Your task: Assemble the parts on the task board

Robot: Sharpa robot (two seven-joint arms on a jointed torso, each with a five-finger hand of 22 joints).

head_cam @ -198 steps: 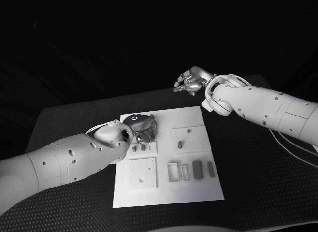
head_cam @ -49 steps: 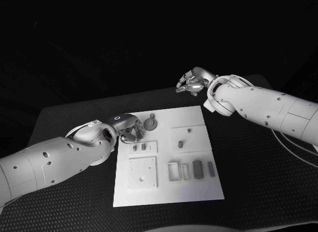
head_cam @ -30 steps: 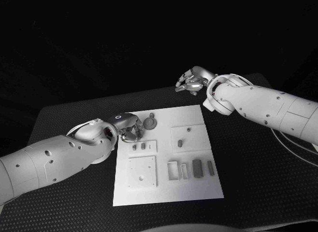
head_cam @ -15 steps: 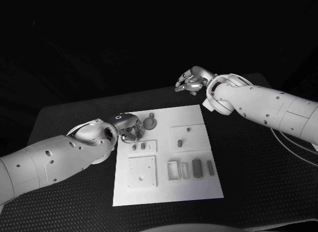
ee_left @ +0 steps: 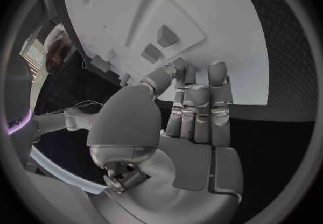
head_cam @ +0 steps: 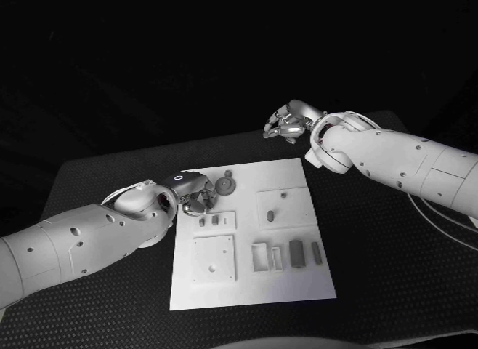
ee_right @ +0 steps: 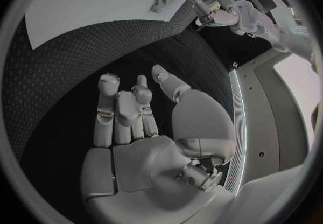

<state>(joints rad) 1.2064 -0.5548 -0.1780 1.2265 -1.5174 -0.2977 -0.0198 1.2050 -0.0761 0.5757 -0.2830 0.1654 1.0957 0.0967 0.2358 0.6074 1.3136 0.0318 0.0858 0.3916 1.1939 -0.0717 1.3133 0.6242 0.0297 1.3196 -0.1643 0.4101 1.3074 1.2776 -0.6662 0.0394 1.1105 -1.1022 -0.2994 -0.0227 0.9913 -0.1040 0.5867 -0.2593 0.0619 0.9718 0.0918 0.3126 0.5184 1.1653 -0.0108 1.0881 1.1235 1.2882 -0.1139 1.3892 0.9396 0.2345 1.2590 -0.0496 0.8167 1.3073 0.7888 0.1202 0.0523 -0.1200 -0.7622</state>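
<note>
I see the task board [head_cam: 286, 287] in the middle of the black table [head_cam: 407, 262], with small grey parts [head_cam: 297, 254] lying in its recesses and a round grey part [head_cam: 227, 186] near its far edge. My left hand [head_cam: 197, 198] hovers at the board's left edge beside that round part, fingers curled and nearly closed, with nothing clearly visible in their grip. My right hand [head_cam: 288, 122] hangs beyond the board's far edge, fingers loosely extended, empty.

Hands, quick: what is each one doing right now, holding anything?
Left hand: nearly closed, fingers curled at the task board's edge, nothing clearly visible in its grip.
Right hand: open, over the black table beyond the board, holding nothing.
</note>
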